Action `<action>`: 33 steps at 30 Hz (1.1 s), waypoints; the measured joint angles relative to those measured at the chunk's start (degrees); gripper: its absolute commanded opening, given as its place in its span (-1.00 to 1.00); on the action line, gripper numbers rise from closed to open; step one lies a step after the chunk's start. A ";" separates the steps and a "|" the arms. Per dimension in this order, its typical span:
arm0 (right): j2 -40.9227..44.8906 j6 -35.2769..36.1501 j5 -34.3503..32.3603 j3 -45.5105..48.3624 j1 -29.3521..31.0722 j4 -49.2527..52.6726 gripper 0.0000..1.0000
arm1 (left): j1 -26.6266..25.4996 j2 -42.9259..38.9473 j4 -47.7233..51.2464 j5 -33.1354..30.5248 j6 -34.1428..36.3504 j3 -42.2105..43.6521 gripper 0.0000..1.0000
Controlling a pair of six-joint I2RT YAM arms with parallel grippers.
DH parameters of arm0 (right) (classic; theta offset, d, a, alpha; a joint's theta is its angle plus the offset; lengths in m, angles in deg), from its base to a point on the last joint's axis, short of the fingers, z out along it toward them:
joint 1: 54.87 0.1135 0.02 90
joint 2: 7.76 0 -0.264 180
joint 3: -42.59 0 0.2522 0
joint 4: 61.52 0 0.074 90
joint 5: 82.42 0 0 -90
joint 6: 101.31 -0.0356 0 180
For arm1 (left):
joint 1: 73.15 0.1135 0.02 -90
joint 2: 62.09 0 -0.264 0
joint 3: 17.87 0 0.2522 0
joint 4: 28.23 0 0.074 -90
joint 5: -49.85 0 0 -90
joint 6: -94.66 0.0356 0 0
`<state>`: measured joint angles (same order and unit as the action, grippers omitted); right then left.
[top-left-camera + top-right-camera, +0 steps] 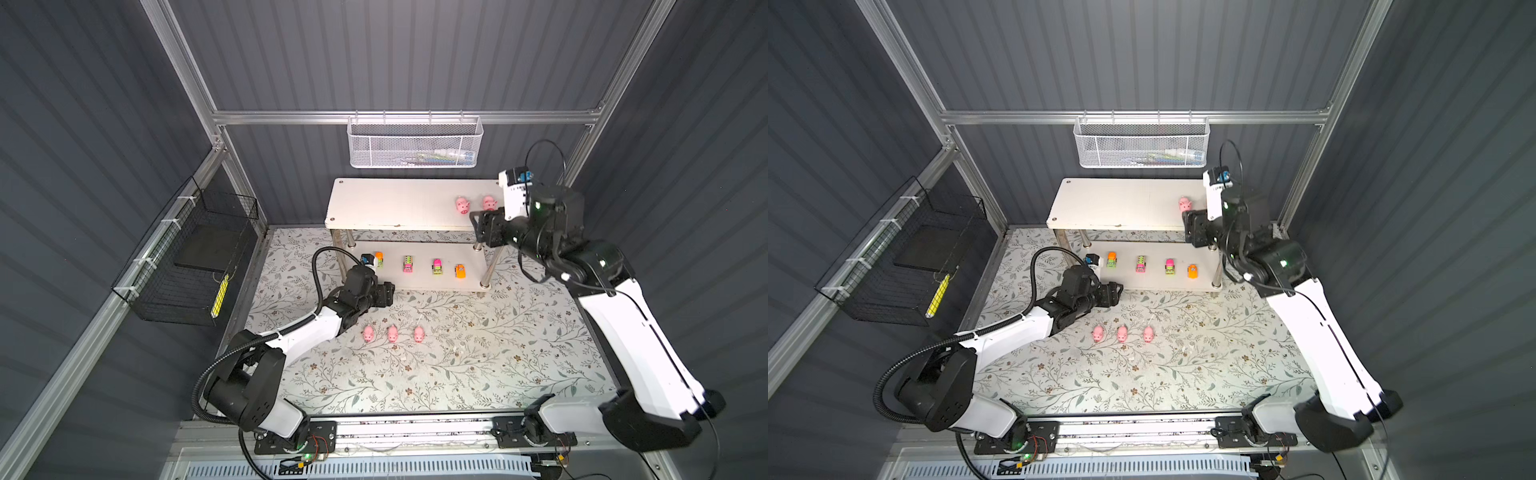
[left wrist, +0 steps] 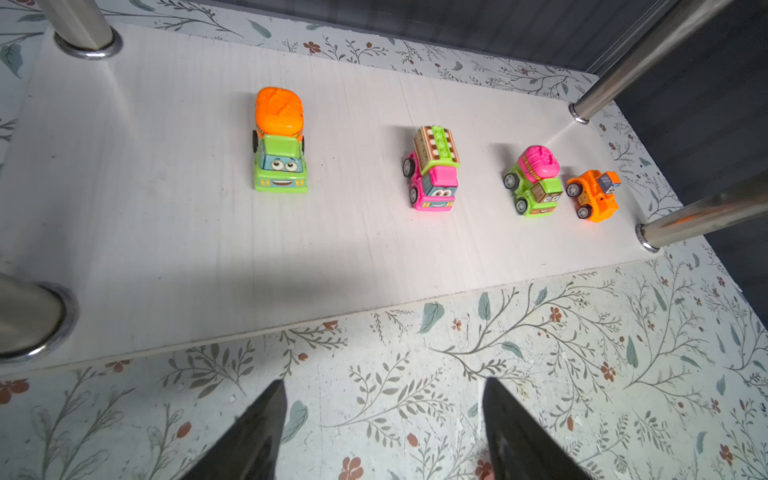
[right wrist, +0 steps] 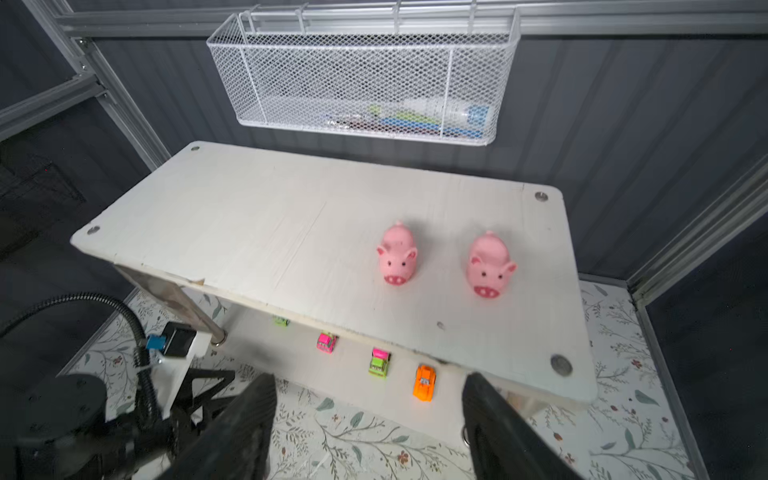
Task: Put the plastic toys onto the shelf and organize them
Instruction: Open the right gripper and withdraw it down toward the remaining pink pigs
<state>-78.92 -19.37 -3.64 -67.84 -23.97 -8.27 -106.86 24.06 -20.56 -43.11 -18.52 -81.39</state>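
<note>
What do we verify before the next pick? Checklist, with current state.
1. Left gripper jaws open, empty: ok.
2. Right gripper jaws open, empty: ok.
3. Shelf holds every pig: not ok; three pigs sit on the table.
4. Free room on top board beside two pigs: ok.
5. Four cars in a row on lower board: ok.
6. Gaps between those three fit jaws: cannot tell.

Dark grey ribbed walls [image 1: 415,54], aluminium framing [image 1: 291,117], floral-print floor [image 1: 457,365], white mesh basket [image 1: 413,143] with perhaps tubes inside.
</note>
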 measured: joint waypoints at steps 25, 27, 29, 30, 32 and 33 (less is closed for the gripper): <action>10.93 -14.23 -0.52 46.12 15.32 -16.09 0.55 | 0.00 -1.05 0.09 -2.60 -0.02 0.02 0.49; 7.39 -15.67 0.59 46.10 16.04 -17.18 0.58 | 0.00 -1.40 0.09 -2.86 -0.02 0.02 0.49; 3.65 -16.96 1.90 46.07 16.46 -17.81 0.60 | 0.00 -1.68 0.09 -3.06 -0.02 0.13 0.49; 1.40 -17.70 2.58 46.07 16.57 -17.94 0.60 | 0.00 -1.84 0.07 -3.21 -0.02 0.28 0.49; -2.43 -19.02 3.80 45.86 16.81 -17.77 0.60 | 0.00 -2.03 0.07 -3.28 -0.02 0.52 0.49; -4.20 -19.69 4.33 45.57 16.85 -17.38 0.60 | 0.00 -2.05 0.04 -3.32 -0.02 0.66 0.49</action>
<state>-83.11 -39.06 0.68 -22.27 -7.12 -25.65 -106.86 22.00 -20.51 -46.43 -18.54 -80.73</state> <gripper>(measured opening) 0.802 0.746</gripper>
